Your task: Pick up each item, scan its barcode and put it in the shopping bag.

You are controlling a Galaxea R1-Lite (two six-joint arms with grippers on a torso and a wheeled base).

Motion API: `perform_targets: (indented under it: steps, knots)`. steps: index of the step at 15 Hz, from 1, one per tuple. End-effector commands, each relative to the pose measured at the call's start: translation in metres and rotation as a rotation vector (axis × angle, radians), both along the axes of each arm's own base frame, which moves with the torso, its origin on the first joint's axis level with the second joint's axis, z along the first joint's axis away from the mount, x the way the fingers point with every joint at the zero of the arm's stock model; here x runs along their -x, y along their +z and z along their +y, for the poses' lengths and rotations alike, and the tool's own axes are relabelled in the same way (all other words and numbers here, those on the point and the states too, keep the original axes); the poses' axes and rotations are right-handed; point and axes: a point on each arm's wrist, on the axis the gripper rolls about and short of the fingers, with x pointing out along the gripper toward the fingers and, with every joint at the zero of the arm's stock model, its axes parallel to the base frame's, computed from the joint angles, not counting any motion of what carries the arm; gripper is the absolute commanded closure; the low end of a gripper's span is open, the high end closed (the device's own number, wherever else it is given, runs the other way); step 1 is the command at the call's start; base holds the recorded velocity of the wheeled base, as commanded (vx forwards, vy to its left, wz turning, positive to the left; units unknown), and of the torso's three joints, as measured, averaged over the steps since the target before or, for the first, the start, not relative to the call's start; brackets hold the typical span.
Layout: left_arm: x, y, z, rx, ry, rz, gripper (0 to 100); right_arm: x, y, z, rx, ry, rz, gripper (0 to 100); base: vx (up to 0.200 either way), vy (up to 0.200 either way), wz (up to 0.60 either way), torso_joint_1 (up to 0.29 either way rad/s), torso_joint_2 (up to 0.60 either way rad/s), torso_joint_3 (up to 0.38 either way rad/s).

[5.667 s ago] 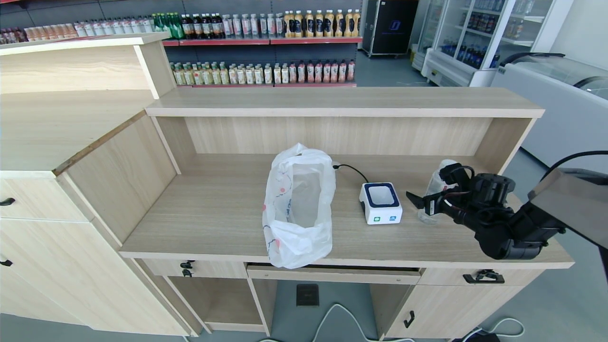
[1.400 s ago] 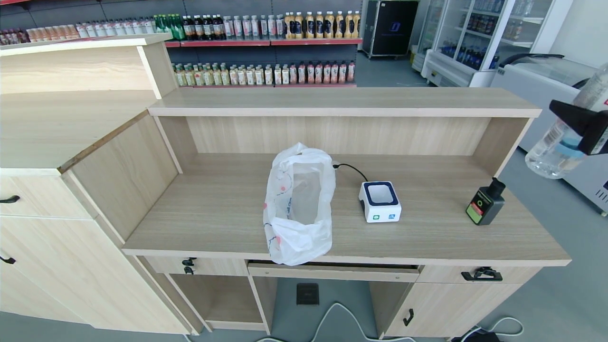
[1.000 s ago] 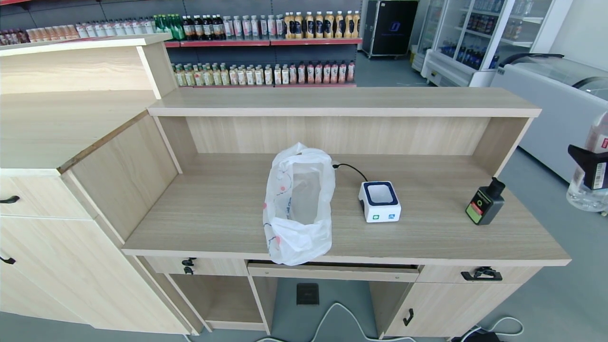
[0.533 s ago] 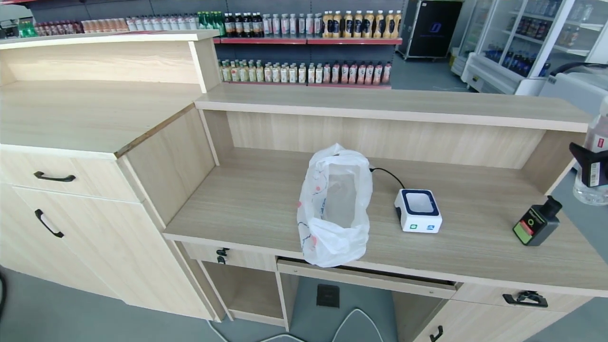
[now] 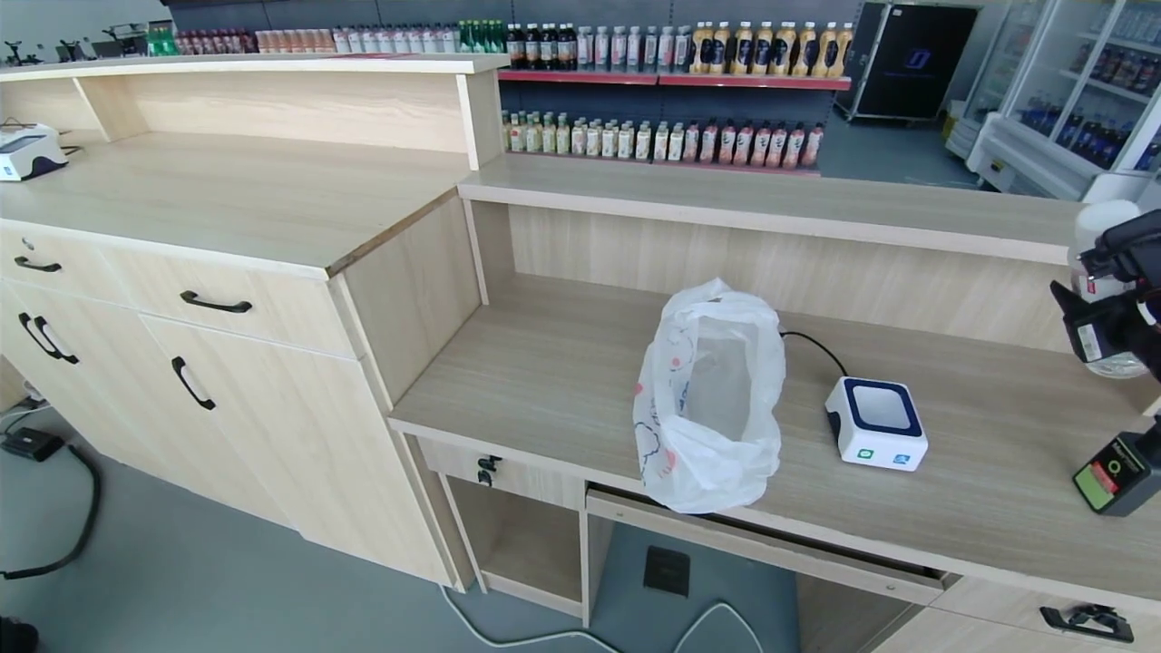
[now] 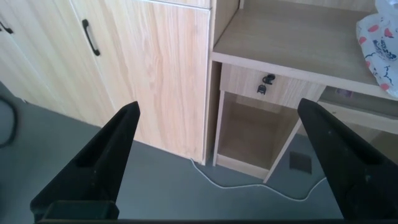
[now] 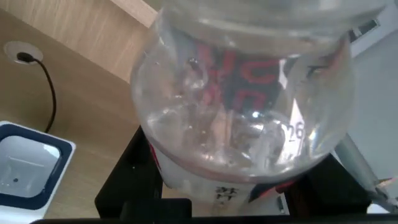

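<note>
right gripper (image 5: 1108,322) clamped on clear bottle (image 7: 249,106), raised well right of scanner (image 5: 876,423) | shopping bag (image 5: 710,399) just left of scanner, mouth open | dark bottle (image 5: 1117,472) right of scanner, near counter (image 5: 562,381) front edge | left gripper (image 6: 217,106) fingers wide apart, empty

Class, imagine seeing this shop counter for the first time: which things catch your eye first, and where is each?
The white plastic bag stands open in the middle of the counter, with a small white scanner just to its right. At the far right edge, the right gripper holds a clear bottle.
</note>
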Motion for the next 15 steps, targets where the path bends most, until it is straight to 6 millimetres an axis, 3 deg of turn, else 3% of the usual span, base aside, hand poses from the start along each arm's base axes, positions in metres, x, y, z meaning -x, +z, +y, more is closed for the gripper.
perform_targets:
  steps: [1, 5, 11, 15]
  knots:
    - [0.000, 0.000, 0.000, 0.000, 0.001, 0.000, 0, -0.017, -0.020, -0.002, 0.055, 0.009, 0.034, 100, 0.000, 0.000, 0.00, 0.000, 0.00, 0.000]
    - [0.000, 0.000, 0.000, 0.000, 0.001, 0.000, 0, -0.031, -0.031, 0.016, 0.137, 0.088, -0.010, 100, 0.000, 0.000, 0.00, 0.000, 0.00, 0.000]
    - [0.000, 0.000, 0.000, 0.000, 0.001, 0.000, 0, -0.057, -0.072, 0.045, 0.162, 0.202, -0.022, 100, 0.000, 0.000, 0.00, 0.000, 0.00, 0.000]
    - [0.000, 0.000, 0.000, 0.000, 0.001, 0.000, 0, -0.067, -0.090, 0.050, 0.167, 0.275, 0.002, 100, 0.000, 0.000, 0.00, 0.000, 0.00, 0.000]
